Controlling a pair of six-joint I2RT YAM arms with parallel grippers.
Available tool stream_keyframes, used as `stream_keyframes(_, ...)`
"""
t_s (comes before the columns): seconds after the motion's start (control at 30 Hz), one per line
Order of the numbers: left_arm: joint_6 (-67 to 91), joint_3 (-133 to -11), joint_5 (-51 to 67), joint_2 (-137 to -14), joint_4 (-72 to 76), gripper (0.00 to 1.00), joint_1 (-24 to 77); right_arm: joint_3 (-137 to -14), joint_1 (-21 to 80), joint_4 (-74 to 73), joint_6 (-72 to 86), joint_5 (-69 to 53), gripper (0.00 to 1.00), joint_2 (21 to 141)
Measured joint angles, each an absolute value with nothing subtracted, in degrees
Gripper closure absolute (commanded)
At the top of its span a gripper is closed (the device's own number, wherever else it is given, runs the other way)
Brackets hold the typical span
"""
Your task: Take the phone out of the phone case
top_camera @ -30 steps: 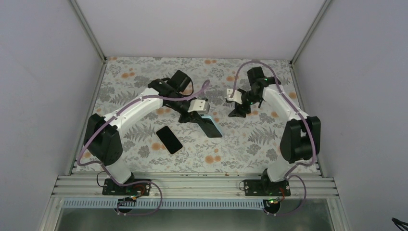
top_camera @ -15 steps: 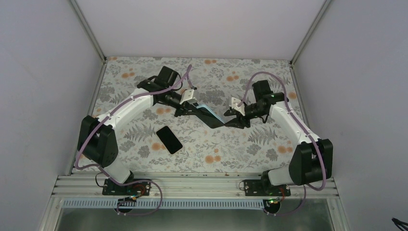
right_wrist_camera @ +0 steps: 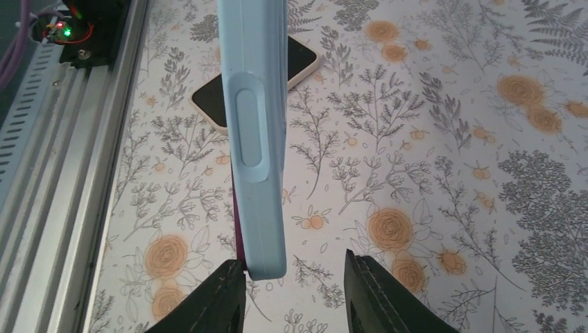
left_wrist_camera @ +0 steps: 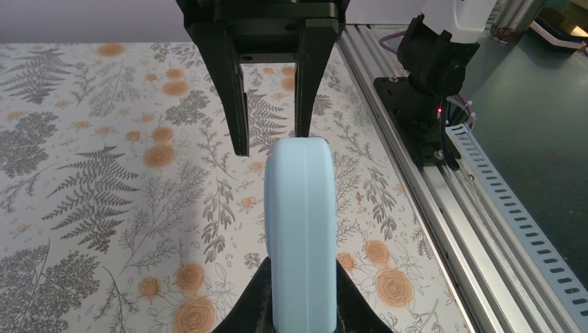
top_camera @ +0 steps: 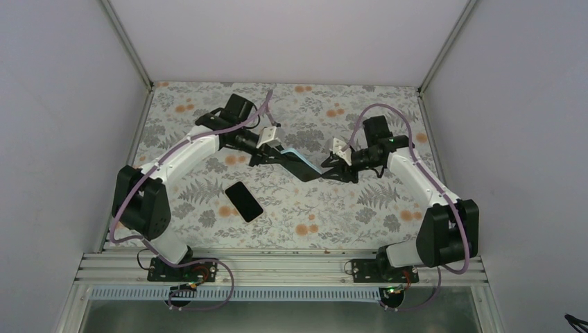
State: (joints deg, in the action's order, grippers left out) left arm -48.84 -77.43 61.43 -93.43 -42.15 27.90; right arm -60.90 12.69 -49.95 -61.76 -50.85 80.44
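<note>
Your left jaws are shut tight on one end of the phone case (left_wrist_camera: 301, 229). It is a pale blue shell held in the air over the middle of the counter (top_camera: 360, 208), turned so a narrow side edge faces each wrist camera. Seen from above, it runs on a slant between the two arms, clear of the surface.

Your right jaws stand partly open around the case's other end. One finger (right_wrist_camera: 225, 298) sits right at the case's side, touching or just short of it; you cannot tell which. The other finger (right_wrist_camera: 374, 291) stands off, with patterned counter showing in the gap. The right jaws bracket the case without pinching it. The long moulded button cover shows on the case's side edge in the right wrist view.

Another phone (top_camera: 243, 200) lies flat on the counter, dark screen up, well apart from the case. It is left of centre and nearer the near edge than the far one, separate from the one still in the case. Along the near edge runs the aluminium rail (top_camera: 277, 267) that carries both arm bases.
</note>
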Motion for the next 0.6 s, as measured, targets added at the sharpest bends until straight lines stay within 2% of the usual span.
stream_keyframes(0.3, -52.2, -80.9, 62.0, -95.2, -46.7, 0.98, 26.8, -59.4, 12.7, -41.9, -55.6, -47.5, 0.59, 79.8)
stream_keyframes(0.6, -55.5, -82.3, 62.9, -96.4, -49.1, 0.98, 26.4, -61.2, 12.8, -41.0, -54.1, -46.3, 0.57, 81.4)
